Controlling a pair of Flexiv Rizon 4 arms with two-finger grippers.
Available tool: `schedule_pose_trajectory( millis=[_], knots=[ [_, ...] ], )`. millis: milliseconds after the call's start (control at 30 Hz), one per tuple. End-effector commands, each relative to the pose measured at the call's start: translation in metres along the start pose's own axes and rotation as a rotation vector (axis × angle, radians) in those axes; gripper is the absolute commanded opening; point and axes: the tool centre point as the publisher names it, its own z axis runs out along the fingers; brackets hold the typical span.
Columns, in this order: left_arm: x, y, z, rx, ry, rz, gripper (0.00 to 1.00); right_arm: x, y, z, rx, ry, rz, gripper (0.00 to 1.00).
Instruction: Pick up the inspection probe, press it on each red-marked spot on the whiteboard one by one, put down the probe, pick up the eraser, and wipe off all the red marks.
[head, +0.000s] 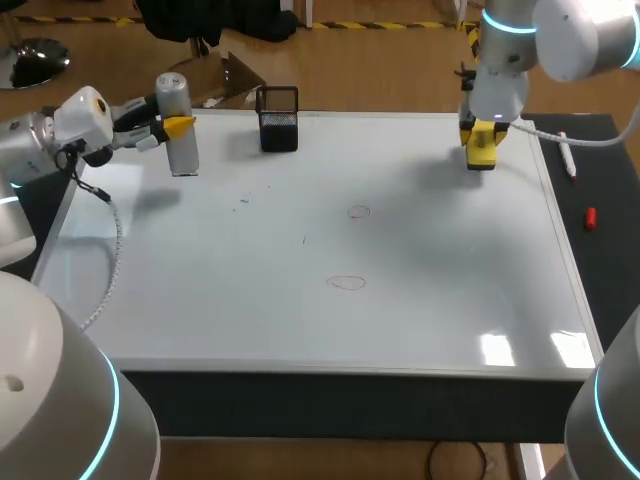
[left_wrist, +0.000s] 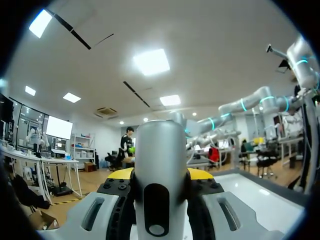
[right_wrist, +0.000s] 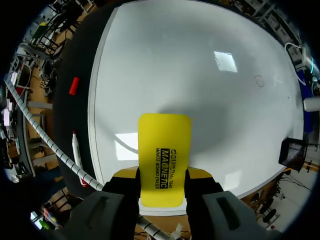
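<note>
My left gripper (head: 175, 127) pinches the silver cylindrical inspection probe (head: 183, 155), upright, upper left of frame at the white rectangular whiteboard's (head: 300, 330) corner. My right gripper (head: 481, 140) clamps the flat yellow eraser (right_wrist: 164, 155), upper right over the board. Faint oval marks (head: 347, 282) sit mid-frame. Black mesh holder (head: 278, 128) stands at top centre.

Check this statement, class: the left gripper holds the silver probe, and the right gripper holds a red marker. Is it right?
One part is wrong. The right gripper holds the yellow eraser, not a red marker, as the right wrist view shows. The left gripper does hold the silver probe.
</note>
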Motion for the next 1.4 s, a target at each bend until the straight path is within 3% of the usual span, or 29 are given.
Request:
schedule_pose_trajectory(
  millis=[33,400,700,933,1167,1400],
  knots=[
    [0.000,-0.001,0.000,0.000,-0.001,0.000,0.00,-0.014,0.021,-0.004,0.043,0.016,-0.030,0.00],
    [0.000,-0.001,0.000,0.000,-0.001,0.000,0.00,-0.073,0.083,-0.030,0.115,-0.008,-0.222,0.00],
    [0.000,-0.001,0.000,0.000,-0.001,0.000,0.00,-0.127,0.142,-0.035,0.111,-0.066,-0.387,0.00],
    [0.000,-0.001,0.000,0.000,-0.001,0.000,0.00,-0.158,0.180,-0.038,0.102,-0.095,-0.464,0.00],
    [0.000,-0.001,0.000,0.000,-0.001,0.000,0.00,-0.169,0.194,-0.042,0.111,-0.108,-0.486,0.00],
    [0.000,-0.001,0.000,0.000,-0.001,0.000,0.00,-0.194,0.196,-0.032,0.092,-0.131,-0.575,0.00]
  ],
)
